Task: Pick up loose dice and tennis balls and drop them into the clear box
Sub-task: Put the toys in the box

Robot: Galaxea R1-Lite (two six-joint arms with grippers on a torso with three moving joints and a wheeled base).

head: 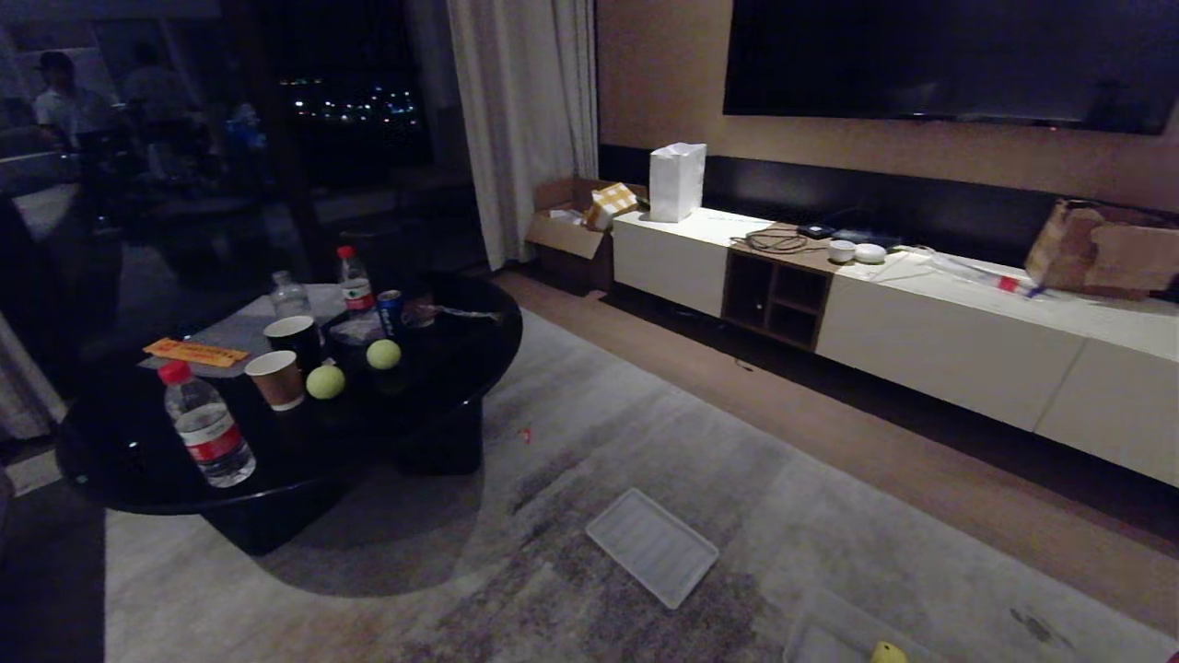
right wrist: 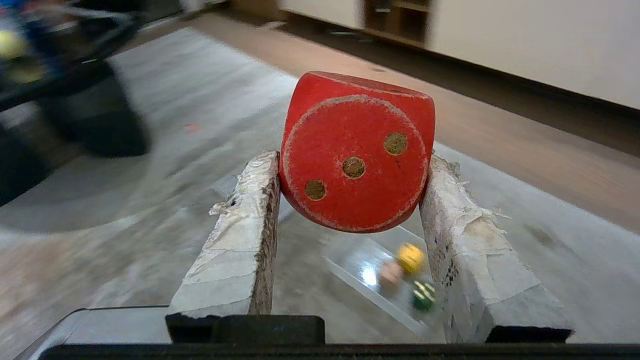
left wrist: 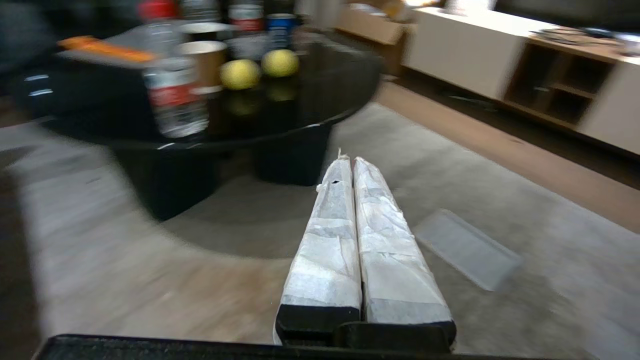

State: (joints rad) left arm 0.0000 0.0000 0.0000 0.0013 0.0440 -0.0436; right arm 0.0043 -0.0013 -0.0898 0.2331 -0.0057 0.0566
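My right gripper (right wrist: 350, 162) is shut on a red die (right wrist: 356, 150) that shows three pips, held above the carpet. Below it, the clear box (right wrist: 357, 270) lies on the carpet with a yellow die (right wrist: 411, 257), a tan die (right wrist: 390, 274) and a dark green die (right wrist: 423, 296) inside. In the head view the clear box (head: 820, 635) sits at the bottom edge, the yellow die (head: 887, 654) just showing. Two tennis balls (head: 325, 381) (head: 383, 354) rest on the black round table (head: 442, 368). My left gripper (left wrist: 348, 162) is shut and empty, tilted above the carpet. Neither gripper appears in the head view.
Water bottles (head: 204, 428), paper cups (head: 276, 378) and a can (head: 390, 311) crowd the table beside the balls. A flat ribbed translucent panel (head: 652, 546) lies on the carpet. A long white TV cabinet (head: 921, 322) runs along the right wall.
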